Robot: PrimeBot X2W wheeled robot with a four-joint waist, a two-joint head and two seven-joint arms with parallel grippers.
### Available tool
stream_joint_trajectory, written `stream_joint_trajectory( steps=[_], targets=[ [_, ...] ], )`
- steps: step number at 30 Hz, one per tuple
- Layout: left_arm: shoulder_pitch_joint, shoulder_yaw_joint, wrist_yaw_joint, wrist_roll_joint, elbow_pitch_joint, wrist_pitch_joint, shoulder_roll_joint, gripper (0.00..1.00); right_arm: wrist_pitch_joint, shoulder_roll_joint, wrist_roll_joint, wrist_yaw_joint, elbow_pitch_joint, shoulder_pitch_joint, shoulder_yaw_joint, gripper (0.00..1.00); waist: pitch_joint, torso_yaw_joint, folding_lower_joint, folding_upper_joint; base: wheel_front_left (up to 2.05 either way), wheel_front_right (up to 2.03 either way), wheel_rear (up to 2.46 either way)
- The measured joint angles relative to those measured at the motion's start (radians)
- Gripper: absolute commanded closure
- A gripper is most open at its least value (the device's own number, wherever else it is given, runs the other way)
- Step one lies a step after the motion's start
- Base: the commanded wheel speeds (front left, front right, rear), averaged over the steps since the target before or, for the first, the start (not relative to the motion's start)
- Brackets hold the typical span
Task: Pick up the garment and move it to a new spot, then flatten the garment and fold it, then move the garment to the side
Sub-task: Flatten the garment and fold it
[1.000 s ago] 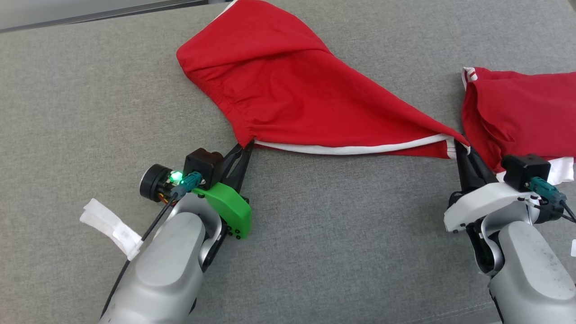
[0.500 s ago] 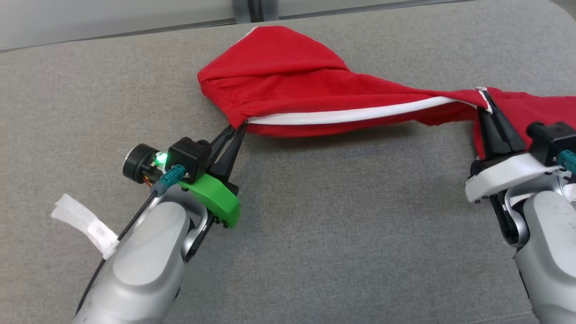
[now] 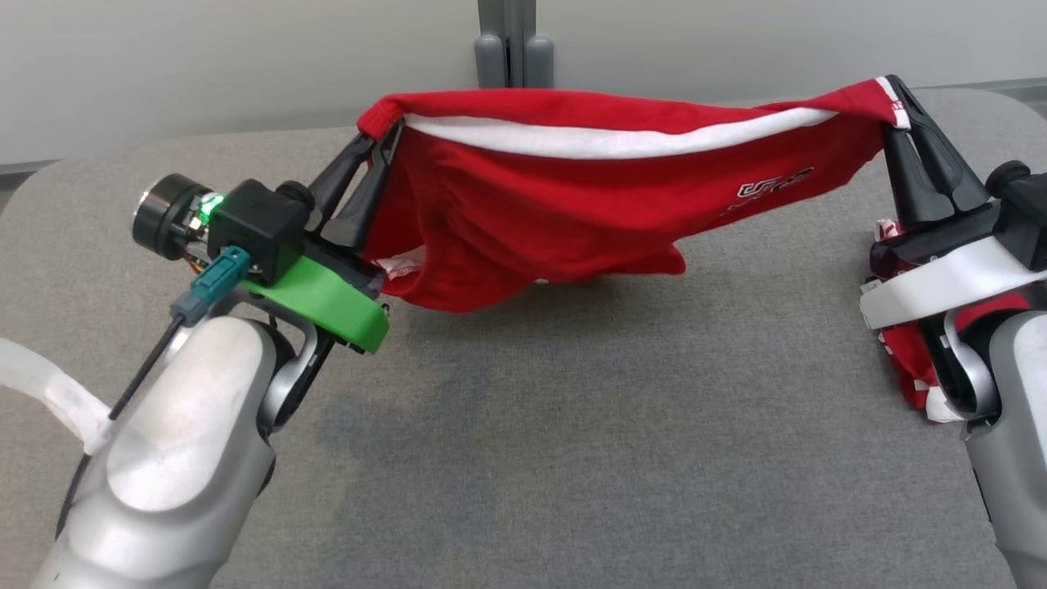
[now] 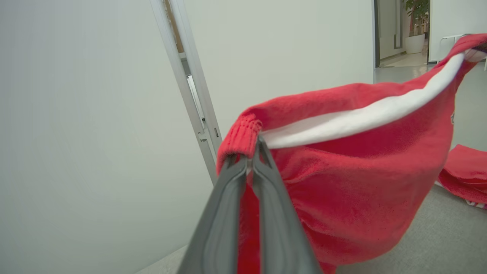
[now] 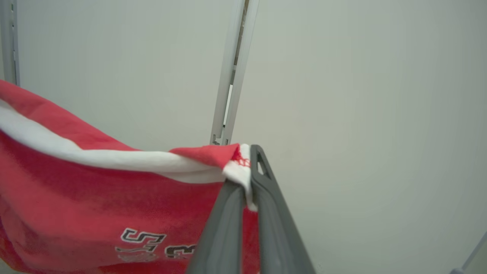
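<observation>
The red cloth garment [image 3: 572,204] with a white stripe [image 3: 613,141] along its upper edge is being held stretched between the two grippers above the grey cloth-covered desk [image 3: 572,458]. Its gathered waistband corner is being pinched by the left gripper [image 3: 391,132], whose two dark fingers are being pressed together on the cloth; in the left wrist view the ribbed red edge is being clamped right at the tips of that gripper [image 4: 253,152]. The opposite corner, red with white trim, is being gripped in the same way by the right gripper [image 3: 898,90], and in the right wrist view the white hem is being squeezed between the closed fingers of that gripper [image 5: 246,171]. The body of the garment is being left to sag in a loose pouch between the two holds, with dark-outlined white lettering [image 3: 773,184] showing on its front. Whether the lowest fold is touching the desk cannot be told. A second red garment [image 3: 908,376] is lying folded on the desk beneath the right arm, apart from the one being held.
</observation>
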Motion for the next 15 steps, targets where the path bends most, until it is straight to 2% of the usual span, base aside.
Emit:
stream_joint_trajectory(
  steps=[8, 15],
  targets=[
    [-0.024, 0.067, 0.058, -0.021, -0.251, 0.108, 0.067, 1.00, 0.128, 0.019, -0.007, 0.000, -0.192, 0.033, -0.061, 1.00, -0.045, 0.017, 0.0000, 0.0000, 0.00, 0.00, 0.00],
    [-0.028, 0.080, 0.075, -0.056, -0.345, 0.194, 0.084, 1.00, 0.191, 0.034, -0.007, 0.000, -0.260, 0.044, -0.074, 1.00, -0.025, 0.032, 0.0000, 0.0000, 0.00, 0.00, 0.00]
  ],
)
